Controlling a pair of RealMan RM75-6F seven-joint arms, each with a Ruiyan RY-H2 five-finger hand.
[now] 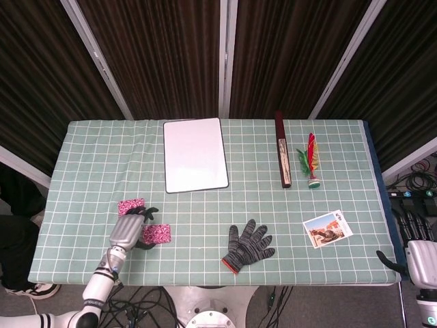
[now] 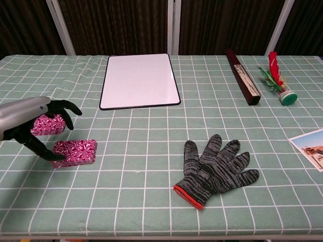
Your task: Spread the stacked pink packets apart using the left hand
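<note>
Two pink patterned packets lie apart on the green checked cloth. One packet (image 1: pixel 130 205) (image 2: pixel 49 124) sits further back and left. The other packet (image 1: pixel 159 234) (image 2: pixel 75 152) lies nearer the front edge. My left hand (image 1: pixel 130 229) (image 2: pixel 35 123) hovers between them with fingers spread and nothing held. In the chest view its fingers reach over the far packet and its thumb ends by the near packet's left edge. My right hand (image 1: pixel 418 254) hangs off the table's front right corner, fingers extended and empty.
A striped grey glove (image 1: pixel 247 246) (image 2: pixel 217 169) lies front centre. A whiteboard (image 1: pixel 195 154) (image 2: pixel 139 80) lies at the back. A dark long box (image 1: pixel 282 158), a feather shuttlecock (image 1: pixel 311 164) and a photo card (image 1: pixel 328 229) occupy the right side.
</note>
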